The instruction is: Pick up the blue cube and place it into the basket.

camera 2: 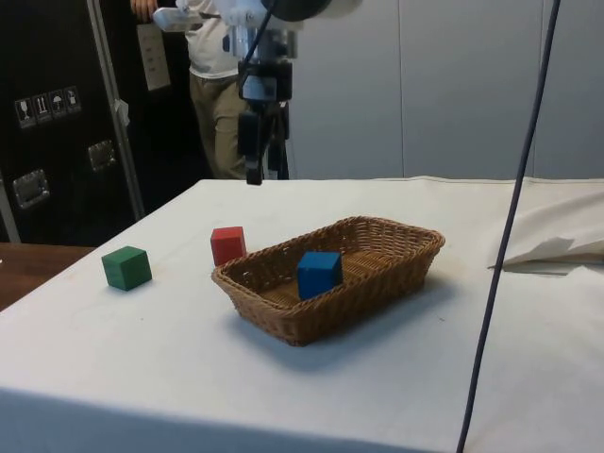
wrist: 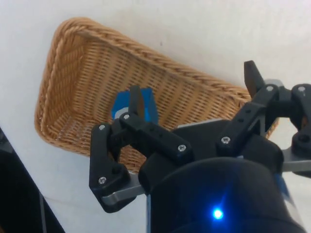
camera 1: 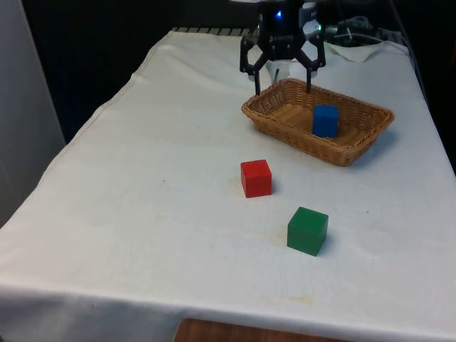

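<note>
Resting on the woven floor of the wicker basket, the blue cube is seen already delivered, and the pincer is held above the basket's far rim with its fingers spread wide and nothing between them. The placing is judged to be done; what is left is a clean withdrawal. That is best made straight upward, so that the fingertips are carried clear of the rim and the basket is not tipped or dragged across the cloth. In the wrist view one fingertip is lined up over the cube, though how high above it cannot be told with certainty, so any sideways sweep at this level should be avoided.

The cube is seen in the side view sitting square and upright near the middle of the basket, away from the walls.

On the desk, a red cube lies near the basket on its open side, and a green cube lies a little further off. Neither is under the pincer, and neither stands in the way of a vertical retreat. A person is seen in the side view behind the desk, close behind the arm, so a wide swing backward is to be avoided. A dark cable hangs across the side view.
</note>
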